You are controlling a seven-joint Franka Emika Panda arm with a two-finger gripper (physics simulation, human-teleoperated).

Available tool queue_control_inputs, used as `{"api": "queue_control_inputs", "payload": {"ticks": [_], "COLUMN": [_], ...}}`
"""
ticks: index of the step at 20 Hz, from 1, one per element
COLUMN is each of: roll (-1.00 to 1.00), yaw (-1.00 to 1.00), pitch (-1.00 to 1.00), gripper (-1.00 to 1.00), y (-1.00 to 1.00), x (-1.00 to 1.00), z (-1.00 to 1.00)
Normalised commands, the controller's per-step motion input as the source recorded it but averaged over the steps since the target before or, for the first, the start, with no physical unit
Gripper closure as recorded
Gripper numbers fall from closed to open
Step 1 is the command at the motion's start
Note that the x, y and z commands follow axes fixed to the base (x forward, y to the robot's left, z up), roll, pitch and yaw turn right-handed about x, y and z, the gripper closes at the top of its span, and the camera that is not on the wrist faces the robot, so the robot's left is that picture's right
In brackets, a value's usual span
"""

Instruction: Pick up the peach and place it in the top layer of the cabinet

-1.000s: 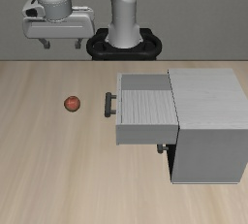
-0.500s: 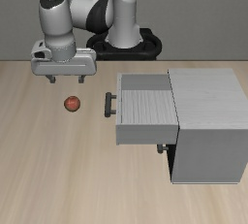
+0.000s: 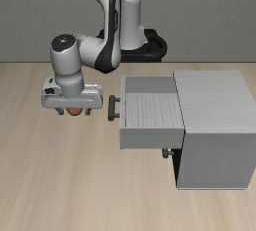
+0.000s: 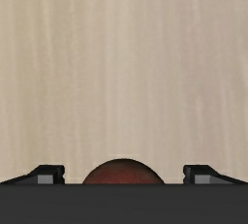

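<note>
Matt pale wood-grain table point(image 3: 40, 175), smooth matt grey cabinet point(image 3: 215, 95), dull red-brown peach point(image 4: 120, 173)

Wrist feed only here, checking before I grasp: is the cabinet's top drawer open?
Observer: Yes. The drawer is pulled well out of the cabinet.
Operator: Which way is it from the pincer?
Observer: To the exterior view's right of the pincer, at about the same depth on the table.
Operator: Anything close to the hand on that side?
Observer: The drawer's handle is the nearest part. It faces the pincer, with a clear gap between them.
</note>
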Motion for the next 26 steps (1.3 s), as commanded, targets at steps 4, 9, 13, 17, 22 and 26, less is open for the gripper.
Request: {"api": "queue_control_inputs", "payload": {"ticks": [4, 9, 13, 17, 22, 26], "roll": [0.00, 0.00, 0.00, 0.00, 0.00, 0.00], "yaw": [0.00, 0.00, 0.00, 0.00, 0.00, 0.00], "pitch": [0.00, 0.00, 0.00, 0.00, 0.00, 0.00], "gripper": [1.00, 1.00, 1.00, 1.00, 1.00, 1.00], "y": [0.00, 0.00, 0.00, 0.00, 0.00, 0.00], "x": [0.00, 0.00, 0.00, 0.00, 0.00, 0.00], "z": [0.00, 0.00, 0.50, 1.00, 1.00, 1.00]}}
